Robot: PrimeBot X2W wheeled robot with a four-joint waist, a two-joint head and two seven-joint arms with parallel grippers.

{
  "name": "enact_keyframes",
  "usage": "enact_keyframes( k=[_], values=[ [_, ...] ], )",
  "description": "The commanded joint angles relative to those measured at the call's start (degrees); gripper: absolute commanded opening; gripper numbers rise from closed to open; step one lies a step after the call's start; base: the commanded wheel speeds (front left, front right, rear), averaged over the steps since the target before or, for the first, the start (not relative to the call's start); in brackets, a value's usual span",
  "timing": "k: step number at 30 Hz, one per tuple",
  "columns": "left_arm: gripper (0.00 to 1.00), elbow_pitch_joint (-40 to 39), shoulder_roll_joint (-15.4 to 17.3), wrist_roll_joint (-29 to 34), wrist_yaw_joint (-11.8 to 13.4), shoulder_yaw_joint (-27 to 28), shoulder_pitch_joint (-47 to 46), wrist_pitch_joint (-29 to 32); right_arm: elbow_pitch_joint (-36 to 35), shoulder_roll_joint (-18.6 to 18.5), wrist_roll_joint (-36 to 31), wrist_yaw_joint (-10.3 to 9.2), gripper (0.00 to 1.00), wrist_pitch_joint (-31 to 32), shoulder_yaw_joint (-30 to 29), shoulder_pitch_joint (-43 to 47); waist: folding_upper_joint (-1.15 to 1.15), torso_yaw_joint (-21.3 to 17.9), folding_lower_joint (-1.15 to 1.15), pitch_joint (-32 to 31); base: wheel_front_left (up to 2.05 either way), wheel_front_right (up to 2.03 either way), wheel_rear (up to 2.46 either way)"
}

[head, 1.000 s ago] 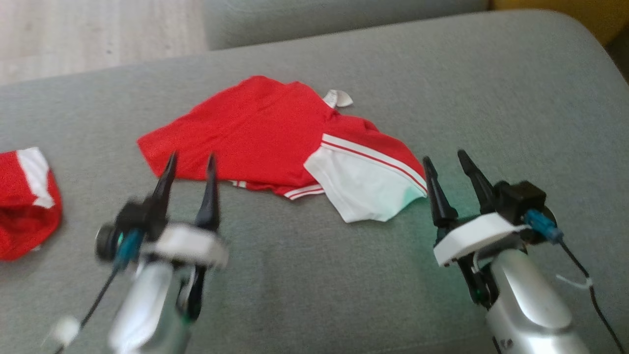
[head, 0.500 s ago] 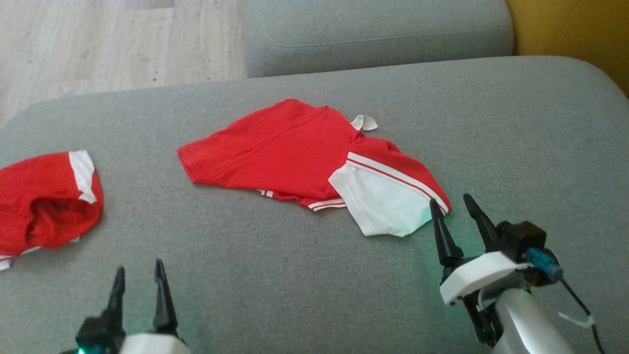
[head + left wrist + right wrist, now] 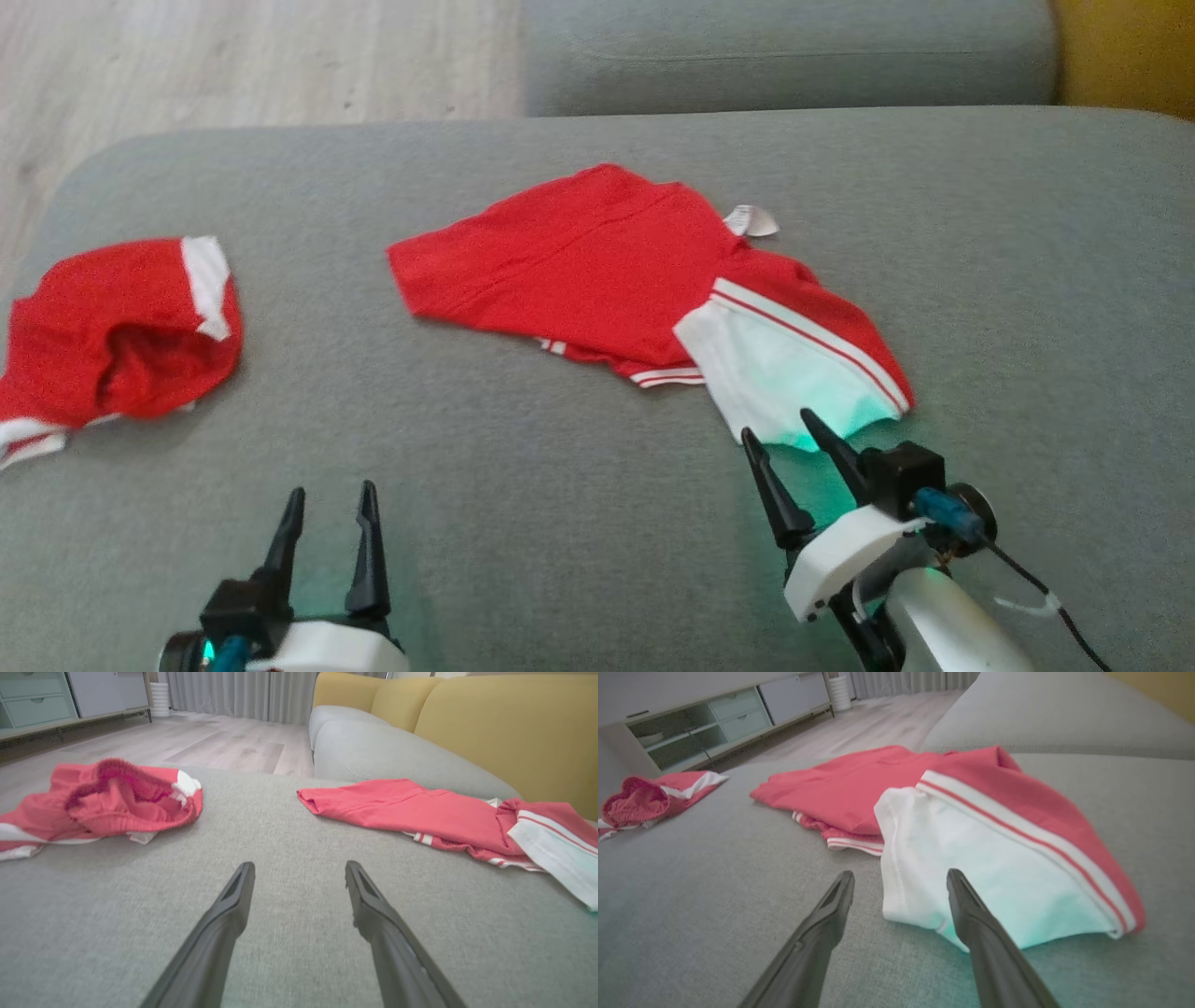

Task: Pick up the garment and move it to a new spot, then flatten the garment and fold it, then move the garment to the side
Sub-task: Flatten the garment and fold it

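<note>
Since a second ago the left gripper [image 3: 331,489] has drawn back from the shirt [image 3: 579,266] and the right gripper [image 3: 777,425] has neared its white sleeve [image 3: 784,373]; from the head, the shirt lies mid-sofa [image 3: 560,541], long axis running far-left to near-right, sleeve end nearest the right gripper's tips. From the left wrist, the left gripper [image 3: 300,864] gapes empty, shirt [image 3: 420,812] well off to its right. From the right wrist, the right gripper [image 3: 901,872] gapes empty, the sleeve's [image 3: 999,877] near corner just ahead between its fingers.
</note>
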Motion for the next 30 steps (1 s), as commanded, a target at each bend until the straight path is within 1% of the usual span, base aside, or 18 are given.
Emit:
enact_keyframes(
  k=[1, 3, 7, 12, 13, 14, 15, 16, 17, 19, 22, 25, 27, 30],
  values=[
    [1.0, -0.85, 0.16, -0.3, -0.04, 1.13, -2.09, -0.29, 0.0, 0.47, 0.06, -0.04, 1.0, -0.37, 1.57, -2.86, 0.0, 1.96, 0.0, 0.93, 0.0, 0.0, 0.0],
    [1.0, -0.32, 0.16, -0.37, -0.15, 0.36, -2.2, -0.29, 2.93, 0.47, -0.45, -0.04, 1.0, -0.37, 2.06, -3.87, 0.0, 3.43, 0.0, 1.41, 0.0, 0.0, 0.0],
    [1.0, 0.35, 0.16, -0.33, -0.16, -0.11, -2.23, -0.29, 8.69, 0.47, -2.38, -0.04, 1.0, -0.37, 0.38, -5.52, 0.0, 5.59, 0.0, 2.14, 0.0, 0.0, 0.0],
    [1.0, 0.68, 0.15, -0.28, -0.36, 0.45, -2.1, -0.29, 14.16, 0.47, -3.54, -0.04, 1.0, -0.37, -0.84, -6.04, 0.0, 6.57, 0.0, 2.33, 0.0, 0.0, 0.0],
    [1.0, 0.7, 0.15, -0.31, -0.38, 0.52, -2.11, -0.29, 15.14, 0.47, -3.55, -0.04, 0.98, -0.37, -0.82, -6.14, 0.0, 6.61, 0.0, 2.37, 0.0, 0.0, 0.0],
    [1.0, 0.72, 0.15, -0.35, -0.4, 0.57, -2.13, -0.29, 15.99, 0.47, -3.53, -0.04, 0.87, -0.37, -0.76, -6.32, 0.0, 6.61, 0.0, 2.41, 0.0, 0.0, 0.0],
    [1.0, 0.74, 0.15, -0.44, -0.4, 0.58, -2.2, -0.29, 16.51, 0.47, -3.35, -0.04, 0.66, -0.37, -0.76, -6.54, 0.0, 6.6, 0.0, 2.48, 0.0, 0.0, 0.0],
    [1.0, 0.74, 0.15, -0.54, -0.38, 0.53, -2.3, -0.29, 16.99, 0.47, -3.16, -0.04, 0.37, -0.37, -0.61, -6.77, 0.0, 6.56, 0.0, 2.58, 0.0, 0.0, 0.0],
    [1.0, 0.73, 0.15, -0.61, -0.39, 0.45, -2.43, -0.29, 17.39, 0.47, -2.91, -0.04, 0.0, -0.37, -0.52, -7.05, 0.0, 6.5, 0.0, 2.69, 0.0, 0.0, 0.0],
    [1.0, 0.86, 0.15, -0.77, -0.38, 0.37, -2.7, -0.29, 17.31, 0.47, -2.04, -0.04, 0.0, -0.37, -0.63, -7.62, 0.0, 6.33, 0.0, 2.71, 0.0, 0.0, 0.0],
    [1.0, 0.95, 0.15, -0.88, -0.36, 0.47, -2.92, -0.29, 12.02, 0.47, -0.33, -0.04, 0.0, -0.37, -1.85, -8.42, 0.0, 5.75, 0.0, 2.4, 0.0, 0.0, 0.0],
    [1.0, 0.81, 0.15, -0.87, -0.17, 0.87, -2.5, -0.29, 0.03, 0.47, 0.65, -0.04, 0.0, -0.37, -3.29, -9.32, 0.0, 4.74, 0.0, 1.42, 0.0, 0.0, 0.0],
    [1.0, 0.85, 0.15, -0.89, -0.12, 1.18, -2.04, -0.29, -7.86, 0.47, 0.4, -0.04, 0.0, -0.37, -5.84, -10.64, 0.0, 3.95, 0.0, 0.48, 0.0, 0.0, 0.0],
    [1.0, 1.05, 0.15, -1.07, -0.05, 1.1, -1.24, -0.29, -16.34, -0.72, -0.39, -0.04, 0.0, -0.37, -9.76, -14.27, 0.0, 3.03, 0.0, -1.19, 0.0, 0.0, 0.0]
  ],
)
